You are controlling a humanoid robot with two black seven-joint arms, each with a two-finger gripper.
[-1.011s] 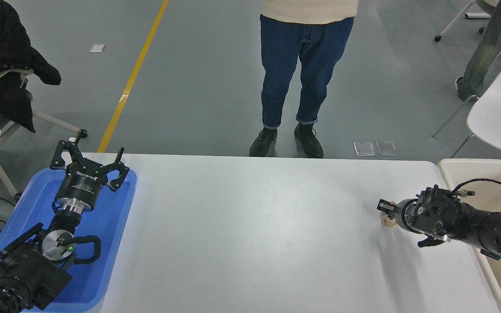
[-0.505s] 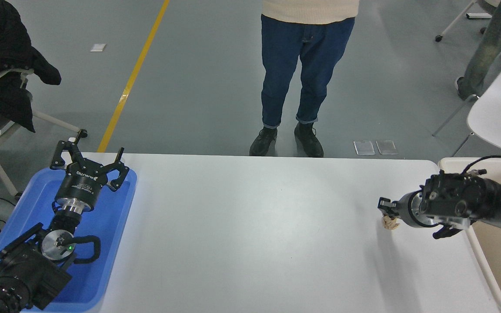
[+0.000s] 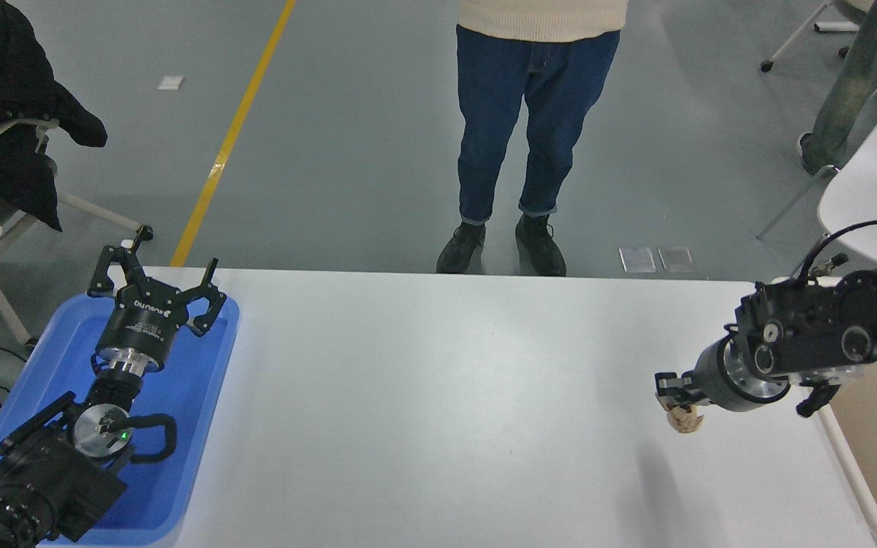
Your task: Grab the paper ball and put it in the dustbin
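The tan paper ball (image 3: pixel 684 419) hangs from my right gripper (image 3: pixel 674 397), which is shut on it and holds it above the white table (image 3: pixel 446 411) near its right end. The right arm comes in from the right edge and points left and down. The beige dustbin (image 3: pixel 876 457) stands just past the table's right edge; only part of its rim and inner wall shows, below and right of the gripper. My left gripper (image 3: pixel 155 275) is parked, open and empty, over the blue tray (image 3: pixel 180 426) at the lower left.
A person in blue jeans and black shoes (image 3: pixel 503 243) stands at the table's far side. A chair with a black jacket (image 3: pixel 20 114) is at the far left. A white chair (image 3: pixel 876 198) stands at the far right.
My right gripper has lifted the paper ball off the table; the ball now hangs lower in the picture. The wrist has risen and the arm has swung up. The left arm has not moved.
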